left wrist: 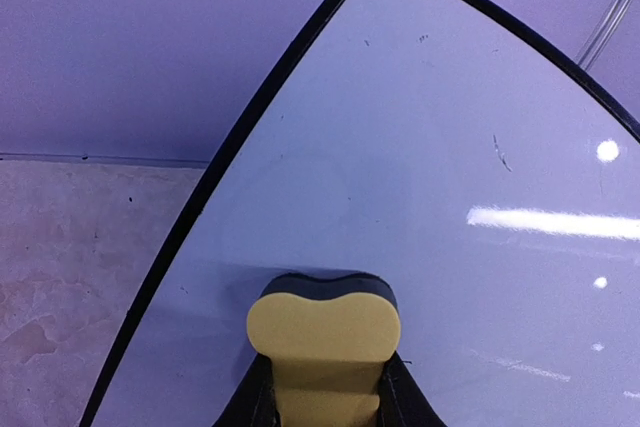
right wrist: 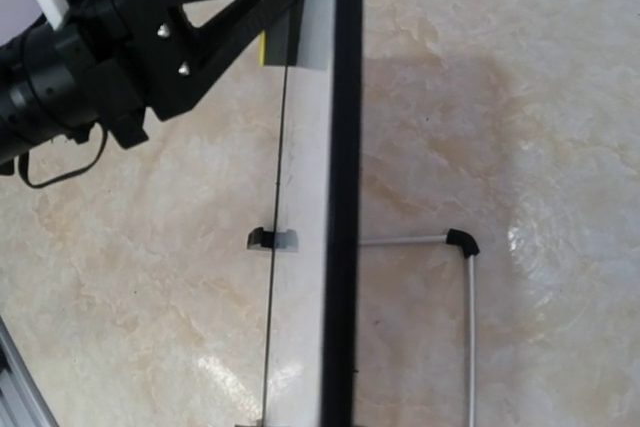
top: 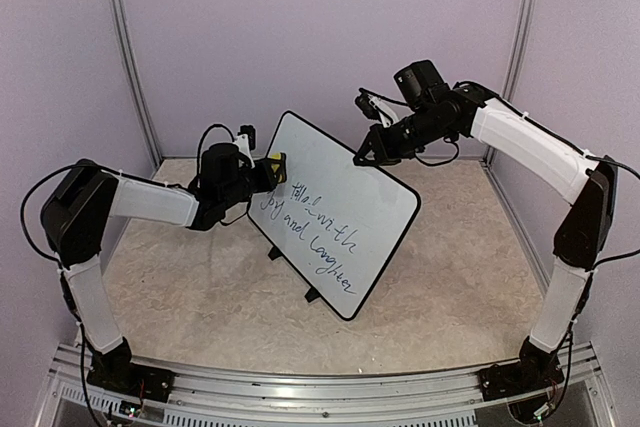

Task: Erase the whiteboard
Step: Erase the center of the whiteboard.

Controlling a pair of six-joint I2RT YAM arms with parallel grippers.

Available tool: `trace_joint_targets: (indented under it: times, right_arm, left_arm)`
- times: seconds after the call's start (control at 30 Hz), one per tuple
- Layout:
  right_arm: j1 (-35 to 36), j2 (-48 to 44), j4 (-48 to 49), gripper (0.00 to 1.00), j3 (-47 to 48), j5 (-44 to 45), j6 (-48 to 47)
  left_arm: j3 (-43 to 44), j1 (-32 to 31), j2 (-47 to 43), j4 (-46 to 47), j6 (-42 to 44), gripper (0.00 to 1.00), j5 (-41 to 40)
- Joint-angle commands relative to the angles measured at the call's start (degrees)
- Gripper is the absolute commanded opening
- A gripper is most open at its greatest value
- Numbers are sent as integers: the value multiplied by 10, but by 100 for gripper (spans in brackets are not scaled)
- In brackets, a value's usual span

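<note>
Lavender walls (top: pixel 320 27) enclose a beige, marble-patterned tabletop (top: pixel 450 287), and at its middle stands the large white rectangular whiteboard (top: pixel 365 192) with a thin black frame and rounded corners, tilted back and set at an angle to the arms. It rests on small black feet (top: pixel 312 295), and the right wrist view shows a thin grey wire stand (right wrist: pixel 470 307) behind it. Cursive handwriting (top: pixel 310 229) in blue and black covers the lower half of the board, while the upper half is almost bare, with only a few faint specks in the left wrist view. Against the board's upper left edge sits a yellow foam eraser (top: pixel 276 161) with a dark felt face, and that face lies flat on the white surface (left wrist: pixel 420 147). The left gripper (top: pixel 268 167) is clamped on the eraser, its black fingers (left wrist: pixel 405 402) hugging both sides of the yellow block (left wrist: pixel 325 337). The right gripper (top: pixel 362 155) has its jaws pressed together at the board's far upper edge; whether it pinches the frame or only rests against it cannot be told. From its wrist the board appears edge-on (right wrist: pixel 340 247). Both white-sleeved arms reach inward from a grey metal rail (top: pixel 320 382) at the near edge.
</note>
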Motion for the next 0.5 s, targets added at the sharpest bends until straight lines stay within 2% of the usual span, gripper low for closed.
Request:
trace_joint_targets:
  times: [0.0,0.27,0.47]
  right_arm:
    - [53,26,-32,0,-1,-127,-78]
    - [54,29,-31,0,-3,-127,-81]
    - [53,30,-28,0,-4,-130,-81]
  left_arm:
    - [5,-20,8,-5,10,12,4]
    - [-71,-66,-1,15,14,12,10]
    - [-92,-96,-11,18,32,12,5]
